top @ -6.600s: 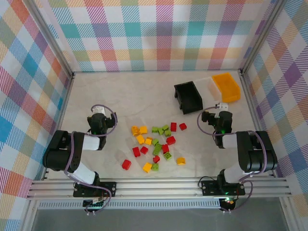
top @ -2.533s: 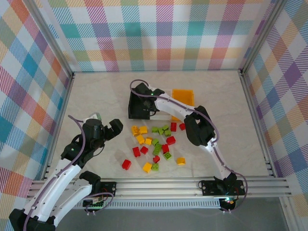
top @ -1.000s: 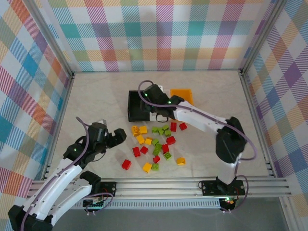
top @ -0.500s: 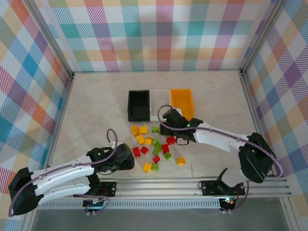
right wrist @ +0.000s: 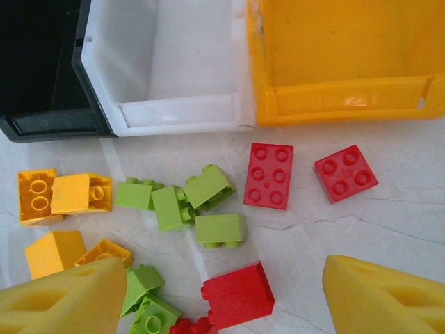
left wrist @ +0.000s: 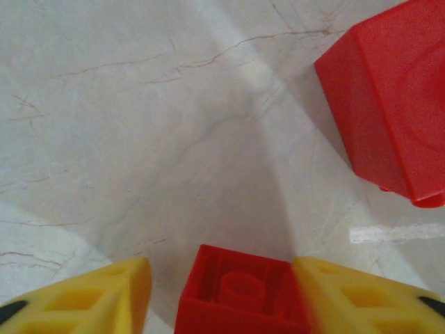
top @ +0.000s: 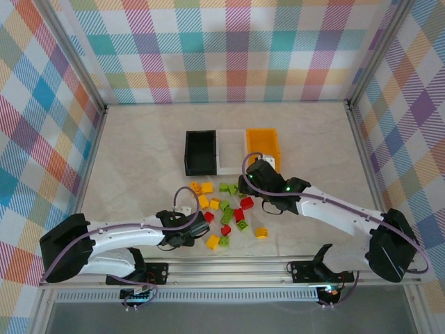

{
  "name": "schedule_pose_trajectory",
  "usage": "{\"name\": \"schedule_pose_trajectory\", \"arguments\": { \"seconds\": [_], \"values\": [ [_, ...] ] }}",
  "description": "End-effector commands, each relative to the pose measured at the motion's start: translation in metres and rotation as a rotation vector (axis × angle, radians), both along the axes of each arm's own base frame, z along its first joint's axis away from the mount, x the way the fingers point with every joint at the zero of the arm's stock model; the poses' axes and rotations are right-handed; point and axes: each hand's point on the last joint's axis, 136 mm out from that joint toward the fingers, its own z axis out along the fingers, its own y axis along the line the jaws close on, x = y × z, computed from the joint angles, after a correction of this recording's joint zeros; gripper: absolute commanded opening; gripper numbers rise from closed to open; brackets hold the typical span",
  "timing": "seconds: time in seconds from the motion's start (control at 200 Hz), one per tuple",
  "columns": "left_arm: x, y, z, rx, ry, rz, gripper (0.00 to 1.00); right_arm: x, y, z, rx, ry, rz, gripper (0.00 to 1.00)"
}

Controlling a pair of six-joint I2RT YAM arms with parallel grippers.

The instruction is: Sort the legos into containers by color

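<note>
Red, yellow-orange and lime legos (top: 228, 209) lie scattered mid-table. Behind them the containers stand in a row: black (top: 188, 154), white (top: 231, 169), orange (top: 263, 132). My left gripper (top: 182, 235) is low over the pile's front-left. In the left wrist view a red lego (left wrist: 240, 292), hollow side up, sits between its fingers; the right finger (left wrist: 361, 299) touches it and a gap shows at the left one. My right gripper (top: 253, 185) hovers open over the pile, a red lego (right wrist: 238, 296) on the table between its wide jaws.
Another red lego (left wrist: 389, 104) lies just ahead of the left gripper. Green legos (right wrist: 188, 198) cluster in front of the white bin's wall (right wrist: 174, 111); two flat red ones (right wrist: 268, 175) lie before the orange bin (right wrist: 348, 97). Plaid walls enclose the table.
The left gripper slid right onto the front-left red lego and its jaws narrowed around it. The right gripper drifted slightly right over the pile, still open.
</note>
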Motion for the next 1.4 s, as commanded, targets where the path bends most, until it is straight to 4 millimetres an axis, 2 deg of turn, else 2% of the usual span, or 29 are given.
{"name": "schedule_pose_trajectory", "arguments": {
  "seconds": [0.0, 0.125, 0.215, 0.38, 0.46, 0.52, 0.65, 0.72, 0.815, 0.92, 1.05, 1.195, 1.29, 1.395],
  "values": [
    [0.004, -0.009, 0.005, -0.012, -0.021, -0.018, 0.45, 0.0, -0.011, 0.002, -0.002, -0.019, -0.05, 0.75],
    [0.006, -0.016, 0.013, -0.044, -0.035, -0.013, 0.37, -0.003, -0.019, 0.003, -0.002, -0.028, -0.074, 0.75],
    [0.022, -0.025, 0.041, -0.073, -0.115, -0.021, 0.36, -0.005, -0.025, 0.004, 0.001, -0.034, -0.088, 0.75],
    [0.085, -0.045, 0.111, -0.178, -0.273, 0.005, 0.35, -0.011, -0.033, 0.001, 0.006, -0.033, -0.11, 0.75],
    [0.122, -0.048, 0.133, -0.207, -0.319, 0.041, 0.34, -0.011, -0.036, 0.0, 0.005, -0.033, -0.119, 0.76],
    [0.152, -0.051, 0.143, -0.2, -0.346, 0.062, 0.34, -0.013, -0.039, -0.002, -0.004, -0.025, -0.125, 0.76],
    [0.207, -0.058, 0.142, -0.165, -0.349, 0.1, 0.34, -0.016, -0.044, -0.006, -0.024, -0.015, -0.128, 0.76],
    [0.233, -0.058, 0.132, -0.131, -0.333, 0.123, 0.33, -0.018, -0.048, -0.009, -0.031, -0.013, -0.137, 0.76],
    [0.26, -0.053, 0.115, -0.093, -0.308, 0.165, 0.32, -0.02, -0.051, -0.01, -0.026, -0.014, -0.14, 0.78],
    [0.284, -0.055, 0.105, -0.095, -0.299, 0.19, 0.32, -0.023, -0.054, -0.011, -0.025, -0.013, -0.141, 0.78],
    [0.3, -0.06, 0.098, -0.07, -0.293, 0.191, 0.35, -0.025, -0.055, -0.015, -0.025, -0.005, -0.136, 0.8],
    [0.307, -0.061, 0.094, -0.059, -0.285, 0.197, 0.57, -0.028, -0.059, -0.02, -0.043, 0.013, -0.138, 0.81],
    [0.307, -0.064, 0.109, -0.097, -0.304, 0.201, 0.69, -0.029, -0.062, -0.023, -0.046, 0.022, -0.147, 0.82],
    [0.301, -0.068, 0.145, -0.18, -0.353, 0.196, 0.82, -0.029, -0.06, -0.023, -0.043, 0.027, -0.136, 0.82]
  ]
}}
